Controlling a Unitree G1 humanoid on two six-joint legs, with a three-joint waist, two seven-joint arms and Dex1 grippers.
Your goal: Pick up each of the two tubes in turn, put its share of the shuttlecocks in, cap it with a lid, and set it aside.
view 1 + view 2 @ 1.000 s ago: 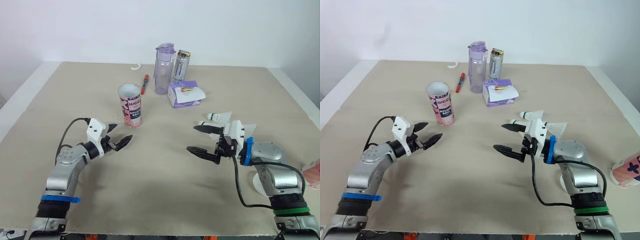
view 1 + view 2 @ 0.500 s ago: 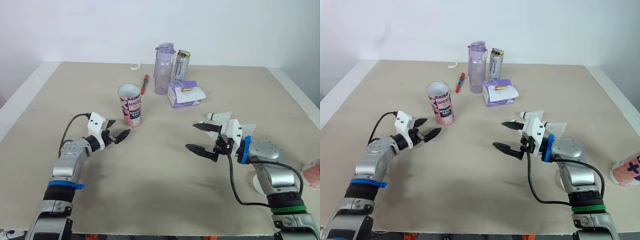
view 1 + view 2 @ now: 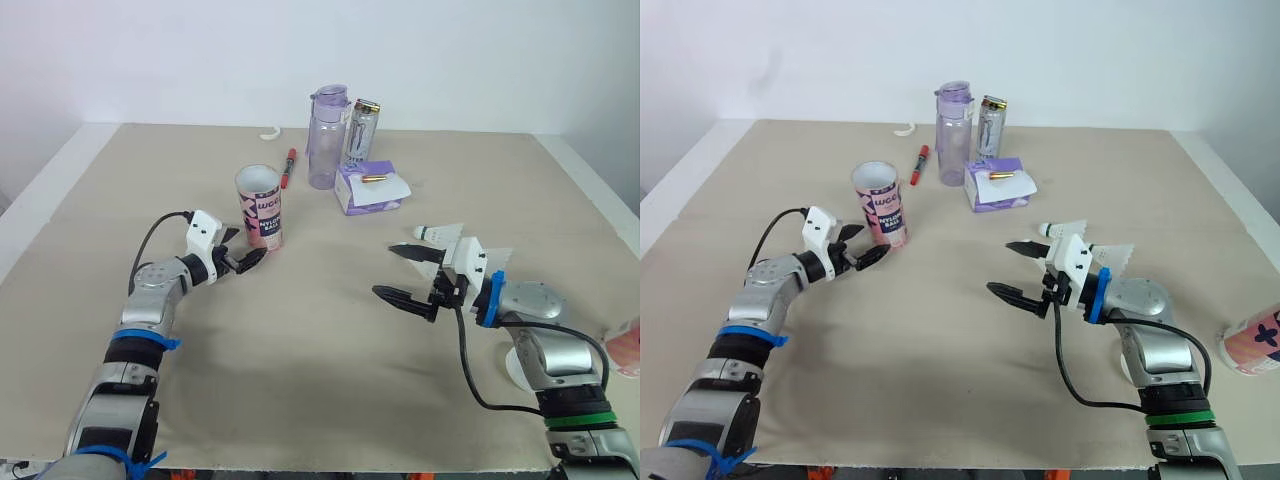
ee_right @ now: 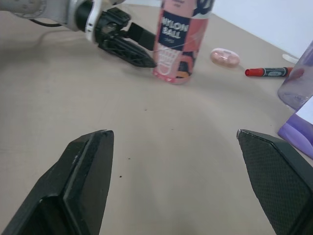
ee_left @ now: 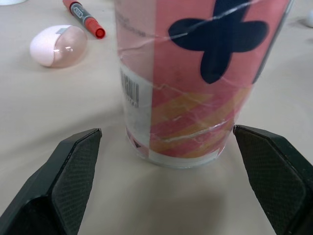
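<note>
Pink tube [image 4: 174, 41], upright: "NYLON BALL" printed in white capitals on its side. Barcode [image 5: 130, 90] on the same tube, digits too small to read.

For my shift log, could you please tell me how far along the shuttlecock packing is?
Done: nothing; the upright pink cardboard tube is uncapped, and white feathered shuttlecocks lie on the table. In hand: the open left gripper nears that tube without touching it; the right gripper is open, empty. Left: filling, capping, setting aside this and the second pink tube at the table's right edge.
</note>
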